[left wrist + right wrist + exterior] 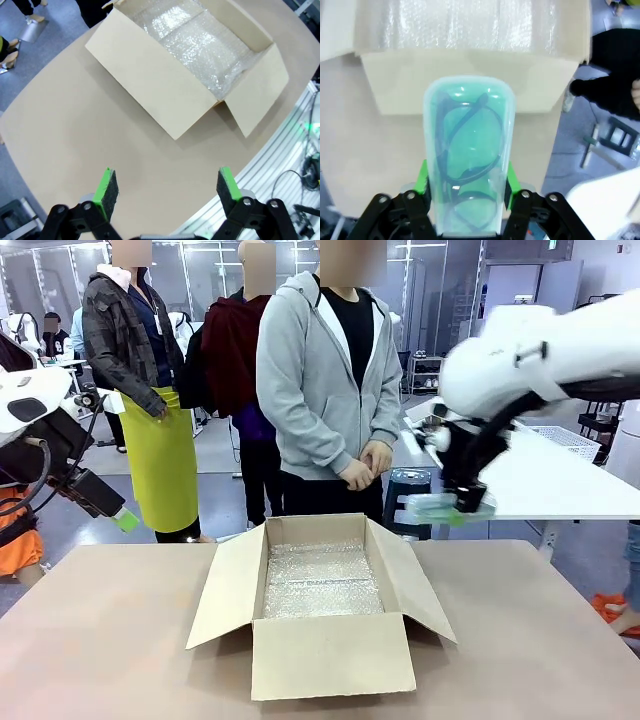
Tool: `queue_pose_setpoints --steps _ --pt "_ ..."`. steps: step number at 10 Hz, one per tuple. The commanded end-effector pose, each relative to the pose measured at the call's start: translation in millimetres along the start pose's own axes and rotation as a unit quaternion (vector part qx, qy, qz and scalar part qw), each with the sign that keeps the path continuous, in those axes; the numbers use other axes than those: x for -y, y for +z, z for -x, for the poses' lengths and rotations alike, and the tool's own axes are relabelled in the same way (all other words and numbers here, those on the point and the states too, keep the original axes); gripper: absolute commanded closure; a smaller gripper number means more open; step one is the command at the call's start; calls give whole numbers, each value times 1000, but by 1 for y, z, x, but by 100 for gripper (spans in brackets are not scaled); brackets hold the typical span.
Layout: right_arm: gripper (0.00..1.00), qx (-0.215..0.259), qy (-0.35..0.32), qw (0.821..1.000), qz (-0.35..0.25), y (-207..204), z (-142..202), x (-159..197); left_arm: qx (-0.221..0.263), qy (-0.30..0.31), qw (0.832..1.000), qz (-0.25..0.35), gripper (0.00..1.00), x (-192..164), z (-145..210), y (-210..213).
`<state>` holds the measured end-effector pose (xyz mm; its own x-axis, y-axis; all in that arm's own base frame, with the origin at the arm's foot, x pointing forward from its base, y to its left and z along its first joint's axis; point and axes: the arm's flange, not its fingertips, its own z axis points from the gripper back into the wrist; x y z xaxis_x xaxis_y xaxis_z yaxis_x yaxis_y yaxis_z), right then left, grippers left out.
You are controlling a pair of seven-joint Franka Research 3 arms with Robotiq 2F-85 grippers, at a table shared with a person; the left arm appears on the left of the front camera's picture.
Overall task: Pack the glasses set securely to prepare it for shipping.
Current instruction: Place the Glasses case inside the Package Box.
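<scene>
Mint-green glasses case (469, 145) pinched across its width in the right gripper (466, 182), high off the right of the cardboard box (330, 655) — risks sliding from that smooth-sided hold and landing outside the bubble wrap (320, 580); left gripper (167, 187) spread wide, empty, left of the box.

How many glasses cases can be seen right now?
1: a mint-green case clamped in the right gripper, raised to the right of the open box. A second could lie hidden under the bubble wrap.
</scene>
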<state>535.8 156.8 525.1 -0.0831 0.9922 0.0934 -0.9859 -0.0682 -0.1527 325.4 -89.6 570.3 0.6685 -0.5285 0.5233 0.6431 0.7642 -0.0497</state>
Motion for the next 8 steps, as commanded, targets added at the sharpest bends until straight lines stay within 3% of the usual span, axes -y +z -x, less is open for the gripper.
queue_pose_setpoints --steps 1,4,7,8 --pt "36 -21 -11 999 -26 -8 -57 51 12 -4 1000 4 0 -2 -1 1" --pt "36 -3 -9 999 -39 -44 -149 76 12 -4 1000 4 0 -2 -1 1" --pt "36 7 -47 999 -14 -102 -196 70 12 -4 1000 4 0 -2 -1 1" --pt "36 -9 -48 999 -7 -124 -205 65 12 -4 1000 4 0 -2 -1 1"
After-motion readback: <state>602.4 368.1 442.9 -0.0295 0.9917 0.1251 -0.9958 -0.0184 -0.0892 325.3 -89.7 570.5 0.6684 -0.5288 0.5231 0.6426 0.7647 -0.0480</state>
